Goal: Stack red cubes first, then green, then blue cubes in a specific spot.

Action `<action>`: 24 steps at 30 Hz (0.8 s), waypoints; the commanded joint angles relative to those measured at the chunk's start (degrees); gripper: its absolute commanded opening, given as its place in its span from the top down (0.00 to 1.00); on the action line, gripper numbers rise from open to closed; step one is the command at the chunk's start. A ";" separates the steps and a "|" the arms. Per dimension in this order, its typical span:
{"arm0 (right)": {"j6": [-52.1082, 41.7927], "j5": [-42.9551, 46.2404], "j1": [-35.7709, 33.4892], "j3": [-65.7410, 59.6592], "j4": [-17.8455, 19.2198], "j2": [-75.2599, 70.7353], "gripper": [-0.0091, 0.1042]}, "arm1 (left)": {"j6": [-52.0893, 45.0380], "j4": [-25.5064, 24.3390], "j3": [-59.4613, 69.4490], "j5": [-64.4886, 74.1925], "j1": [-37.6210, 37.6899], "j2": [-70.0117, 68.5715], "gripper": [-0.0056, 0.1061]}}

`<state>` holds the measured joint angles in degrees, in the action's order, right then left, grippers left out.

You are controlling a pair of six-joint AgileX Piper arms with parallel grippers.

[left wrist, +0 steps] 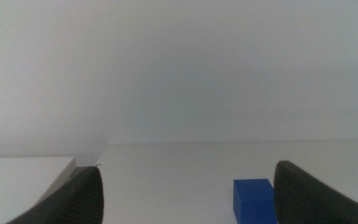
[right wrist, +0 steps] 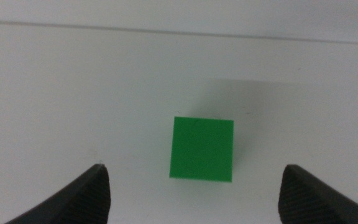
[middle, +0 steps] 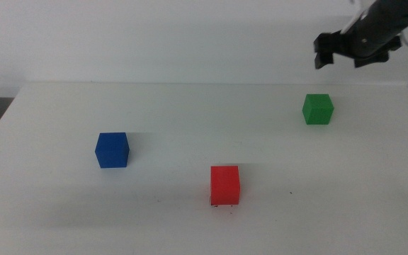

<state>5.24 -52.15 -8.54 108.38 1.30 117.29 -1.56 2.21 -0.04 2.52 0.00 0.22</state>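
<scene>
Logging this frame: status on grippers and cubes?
Right gripper open, hanging above green cube. Left gripper open, waiting near blue cube. Red cube stands alone, nothing stacked. Nothing in the way.

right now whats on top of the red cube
Nothing: the red cube has a bare top. The green cube and blue cube sit apart on the table. What lies under it is covered.

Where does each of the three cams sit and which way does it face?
Middle view: above the table's near edge, facing forward and down; sees blue cube, red cube, green cube, right gripper raised beyond the green cube.
Left wrist view: low over the table, facing along it; left gripper with its fingers open, blue cube ahead.
Right wrist view: looks down; right gripper's open fingers frame the green cube.
Shared: middle and right wrist both show the green cube.
</scene>
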 commanded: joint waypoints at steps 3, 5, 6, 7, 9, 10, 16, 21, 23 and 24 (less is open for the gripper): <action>-0.55 -4.37 0.53 7.73 0.45 7.80 0.10 | -0.05 0.15 0.04 -0.72 0.05 -0.22 0.11; -0.44 -5.13 0.53 10.01 0.62 10.72 0.10 | 0.09 0.15 0.04 -0.72 0.05 -0.22 0.11; -0.29 -5.49 0.53 10.98 1.01 11.85 0.10 | 0.09 0.15 0.04 -0.72 0.05 -0.22 0.11; 0.16 -5.49 0.53 11.72 1.49 13.12 0.10 | 0.09 0.15 0.04 -0.72 0.05 -0.22 0.11; 1.18 -5.21 0.53 12.45 2.14 15.08 0.10 | 0.09 0.15 0.04 -0.72 0.05 -0.22 0.11; 1.31 -4.77 0.64 12.45 2.42 15.89 0.10 | 0.09 0.15 0.04 -0.72 0.05 -0.22 0.11; 1.18 -2.78 0.62 12.53 2.59 19.74 0.15 | -0.14 0.15 0.04 -0.72 0.05 -0.22 0.11; 2.65 -2.90 0.62 12.85 3.79 19.61 0.83 | -0.14 0.15 0.04 -0.72 0.05 -0.22 0.11; 4.16 -5.20 0.52 12.73 3.64 18.25 0.91 | 0.08 0.15 0.04 -0.72 0.05 -0.22 0.11; 4.60 -5.94 0.52 12.30 3.64 17.37 0.90 | 0.08 0.15 0.04 -0.72 0.05 -0.22 0.11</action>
<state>8.97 -56.84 -8.46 120.62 4.22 136.72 -1.56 2.21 -0.04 2.50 0.00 0.22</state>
